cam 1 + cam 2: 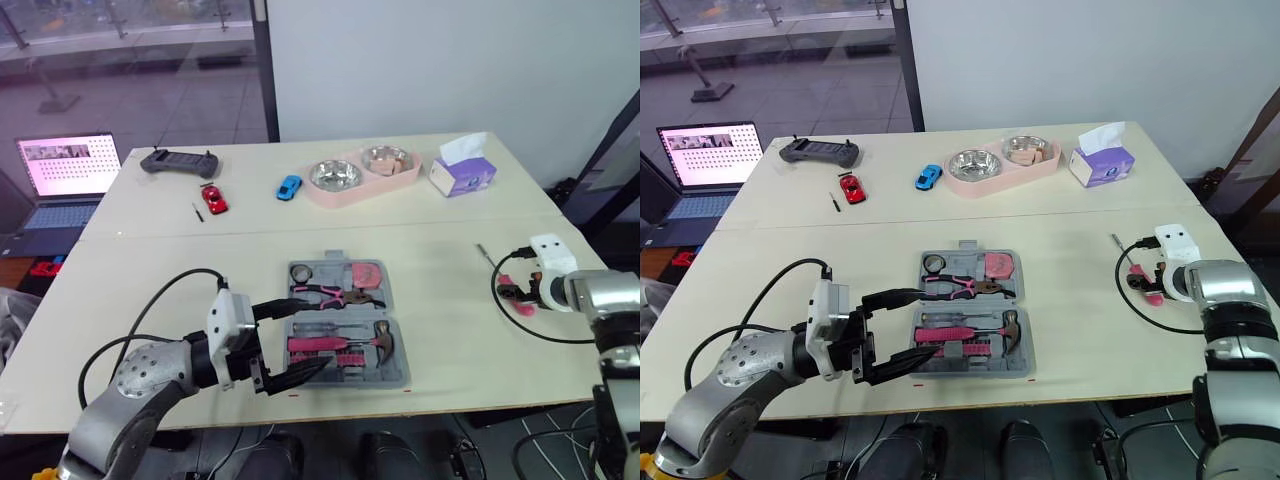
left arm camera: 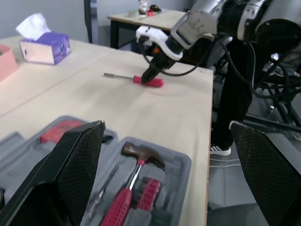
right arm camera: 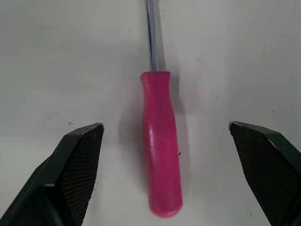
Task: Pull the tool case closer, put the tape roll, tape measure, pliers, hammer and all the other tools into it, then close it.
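Observation:
The grey tool case (image 1: 398, 372) lies open near the table's front edge. It holds pink pliers (image 1: 335, 293), a pink tape measure (image 1: 365, 273), a tape roll (image 1: 302, 272) and a hammer (image 2: 136, 165). My left gripper (image 1: 308, 337) is open at the case's front left corner, with its fingers reaching over the case's left side and nothing between them. A pink-handled screwdriver (image 3: 161, 146) lies on the table at the right. My right gripper (image 1: 1148, 280) hangs open just above it, a finger on each side of the handle, not touching it.
At the back of the table stand a pink double bowl (image 1: 360, 172), a purple tissue box (image 1: 462, 172), a blue toy car (image 1: 289, 187), a red toy car (image 1: 214, 197) and a black controller (image 1: 180, 161). A laptop (image 1: 65, 170) sits beyond the table's left edge. The table's right edge is close to my right gripper.

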You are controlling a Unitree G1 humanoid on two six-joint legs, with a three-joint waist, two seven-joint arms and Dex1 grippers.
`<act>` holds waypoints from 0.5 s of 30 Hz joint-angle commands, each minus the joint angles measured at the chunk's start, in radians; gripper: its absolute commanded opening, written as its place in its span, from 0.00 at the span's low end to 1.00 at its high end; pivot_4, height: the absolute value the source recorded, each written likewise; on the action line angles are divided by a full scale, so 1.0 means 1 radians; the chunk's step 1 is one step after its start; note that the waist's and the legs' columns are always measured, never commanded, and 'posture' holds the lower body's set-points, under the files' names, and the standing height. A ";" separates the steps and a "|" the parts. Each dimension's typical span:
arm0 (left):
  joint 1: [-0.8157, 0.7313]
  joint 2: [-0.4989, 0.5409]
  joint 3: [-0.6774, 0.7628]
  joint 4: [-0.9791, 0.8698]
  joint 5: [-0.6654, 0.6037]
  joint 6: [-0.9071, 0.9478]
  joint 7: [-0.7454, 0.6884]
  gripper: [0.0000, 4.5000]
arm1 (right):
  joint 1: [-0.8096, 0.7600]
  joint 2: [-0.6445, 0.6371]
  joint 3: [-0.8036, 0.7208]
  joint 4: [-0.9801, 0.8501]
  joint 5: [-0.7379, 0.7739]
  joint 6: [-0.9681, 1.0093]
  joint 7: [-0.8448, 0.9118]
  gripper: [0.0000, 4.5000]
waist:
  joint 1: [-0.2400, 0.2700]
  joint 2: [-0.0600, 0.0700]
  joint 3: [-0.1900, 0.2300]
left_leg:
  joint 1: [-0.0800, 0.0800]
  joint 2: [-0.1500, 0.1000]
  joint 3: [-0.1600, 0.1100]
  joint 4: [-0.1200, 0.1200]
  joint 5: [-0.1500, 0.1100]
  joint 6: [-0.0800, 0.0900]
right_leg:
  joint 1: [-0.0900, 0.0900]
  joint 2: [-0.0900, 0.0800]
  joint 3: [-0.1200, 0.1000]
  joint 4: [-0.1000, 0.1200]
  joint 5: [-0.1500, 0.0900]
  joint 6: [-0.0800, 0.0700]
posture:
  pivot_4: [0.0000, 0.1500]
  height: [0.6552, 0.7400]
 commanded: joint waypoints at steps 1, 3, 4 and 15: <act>-0.002 0.003 0.000 -0.027 0.013 -0.024 0.017 0.99 | -0.070 0.014 0.016 0.115 -0.049 -0.065 0.020 1.00 | -0.002 0.000 0.000 | 0.000 0.000 0.000 0.000 0.000 0.000 | 0.000 0.000 0.000 0.000 0.000 0.000 | 1.00 1.00; 0.004 0.004 0.004 -0.029 0.023 -0.030 0.027 1.00 | -0.104 0.026 0.021 0.177 -0.066 -0.084 0.028 0.88 | -0.005 0.000 0.000 | 0.000 0.001 0.000 0.000 0.000 0.000 | 0.000 0.001 0.001 0.000 0.000 0.000 | 1.00 1.00; 0.005 0.007 0.004 -0.028 0.026 -0.032 0.029 1.00 | -0.118 0.031 0.022 0.201 -0.074 -0.094 0.028 0.79 | -0.005 0.000 0.000 | 0.000 0.001 0.000 0.000 0.000 0.000 | 0.000 0.001 0.001 0.000 0.000 0.000 | 1.00 1.00; 0.031 0.020 0.015 -0.011 0.046 -0.059 0.035 1.00 | -0.173 0.038 -0.021 0.251 -0.076 -0.115 0.051 0.13 | -0.003 0.000 0.000 | 0.000 0.000 0.001 0.000 0.000 0.000 | 0.000 0.001 0.002 0.000 0.000 0.000 | 1.00 1.00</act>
